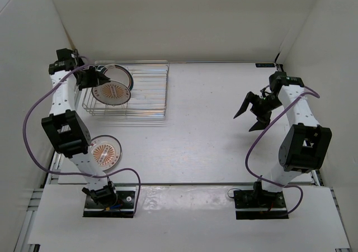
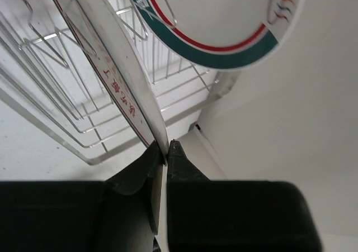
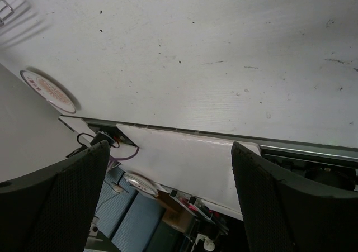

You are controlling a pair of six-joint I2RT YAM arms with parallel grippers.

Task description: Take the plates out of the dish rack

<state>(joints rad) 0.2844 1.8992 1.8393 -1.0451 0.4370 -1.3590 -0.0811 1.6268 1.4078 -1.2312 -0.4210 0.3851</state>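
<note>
The silver wire dish rack point(image 1: 146, 93) stands at the back left. A plate with an orange sunburst centre point(image 1: 112, 93) leans in it, and a white plate with a green-and-red ringed rim point(image 1: 122, 75) stands behind it. My left gripper point(image 1: 91, 80) is shut on the sunburst plate's top rim. In the left wrist view the fingers point(image 2: 164, 149) pinch that plate's edge point(image 2: 120, 79), with the ringed plate point(image 2: 224, 37) beyond. A second sunburst plate point(image 1: 105, 151) lies flat on the table. My right gripper point(image 1: 250, 117) is open and empty, far right.
White walls close in the table on the left, back and right. The left arm's base stands next to the flat plate. The right wrist view shows my open gripper point(image 3: 169, 146) over the table's front edge, the flat plate point(image 3: 47, 90) and a rack corner point(image 3: 8, 3).
</note>
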